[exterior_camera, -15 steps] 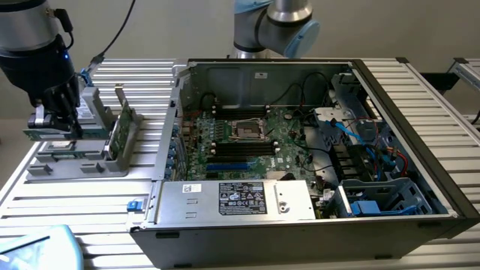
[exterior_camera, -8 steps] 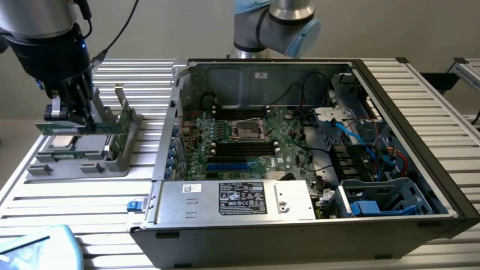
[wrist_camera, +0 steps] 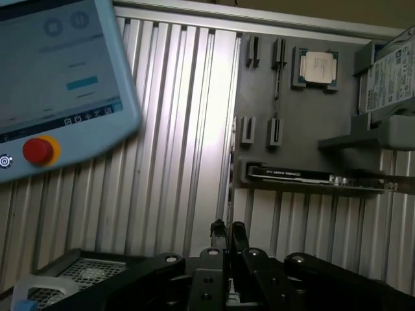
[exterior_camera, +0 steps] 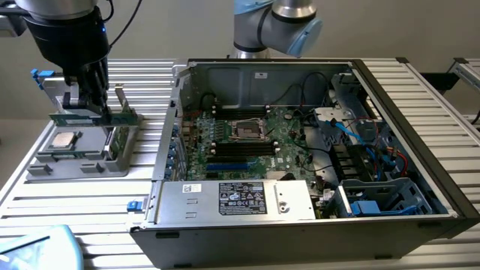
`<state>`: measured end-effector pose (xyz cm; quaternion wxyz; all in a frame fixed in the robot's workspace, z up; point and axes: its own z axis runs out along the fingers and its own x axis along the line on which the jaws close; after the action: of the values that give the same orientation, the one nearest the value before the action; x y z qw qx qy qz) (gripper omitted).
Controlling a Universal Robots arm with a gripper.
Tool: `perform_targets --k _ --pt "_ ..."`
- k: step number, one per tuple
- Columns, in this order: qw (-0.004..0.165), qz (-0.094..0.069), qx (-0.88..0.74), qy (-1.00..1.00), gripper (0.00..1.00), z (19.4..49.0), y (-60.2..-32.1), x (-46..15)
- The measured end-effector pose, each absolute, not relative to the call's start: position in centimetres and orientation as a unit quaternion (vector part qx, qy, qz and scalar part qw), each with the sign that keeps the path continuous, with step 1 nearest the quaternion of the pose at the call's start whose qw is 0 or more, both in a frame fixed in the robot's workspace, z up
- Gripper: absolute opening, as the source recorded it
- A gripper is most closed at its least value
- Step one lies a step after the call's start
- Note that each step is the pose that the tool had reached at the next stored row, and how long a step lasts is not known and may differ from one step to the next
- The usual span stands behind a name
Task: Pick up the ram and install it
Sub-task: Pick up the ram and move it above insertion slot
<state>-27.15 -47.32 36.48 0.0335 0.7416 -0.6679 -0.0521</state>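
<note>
Over the tray [exterior_camera: 41,167], gripper [exterior_camera: 89,110] was pinching the ram [exterior_camera: 67,119], so pickup looked done. Install would've needed squaring it with a slot [exterior_camera: 241,149].

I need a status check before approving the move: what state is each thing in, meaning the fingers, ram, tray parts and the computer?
gripper: fingers shut on the ram
ram: held level, clear above the grey tray
processor: lying flat in the tray
card: standing on edge in the tray
computer case: lying flat, side open
black memory slots: look empty
</note>
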Motion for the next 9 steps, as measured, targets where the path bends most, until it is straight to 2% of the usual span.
perform_targets --k 9 --pt "0.029 -0.057 0.742 -0.668 0.14 37.9 -47.5 -23.1"
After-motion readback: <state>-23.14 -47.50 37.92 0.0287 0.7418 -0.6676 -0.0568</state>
